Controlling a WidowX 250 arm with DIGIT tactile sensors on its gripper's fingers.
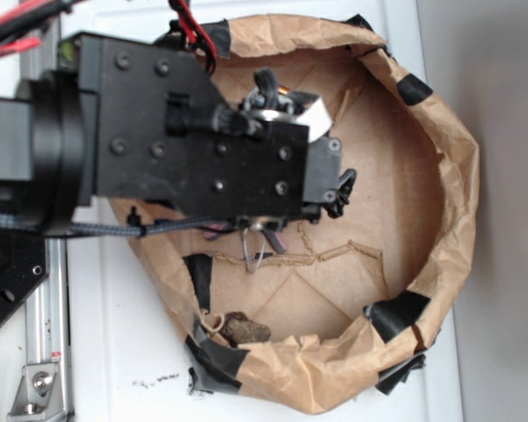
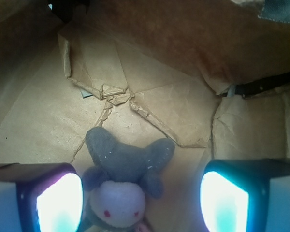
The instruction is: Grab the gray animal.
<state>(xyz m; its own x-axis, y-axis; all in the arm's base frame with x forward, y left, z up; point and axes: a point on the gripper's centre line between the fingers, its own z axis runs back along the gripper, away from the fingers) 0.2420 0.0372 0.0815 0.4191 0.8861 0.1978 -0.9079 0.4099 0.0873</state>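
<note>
While the gripper [image 2: 141,198] hangs low inside the brown paper nest [image 1: 440,158], its two fingers [image 2: 53,203] stand wide apart and grip nothing. Between them, nearer the left finger and close against it, lies the gray animal [image 2: 125,166] on the crumpled paper floor, cream face with pink eyes toward the camera, ears spread beyond. In the exterior view a small brown lump [image 1: 246,329] rests by the nest's taped rim, apart from the arm; the nest sits on a white worktop [image 1: 114,334].
</note>
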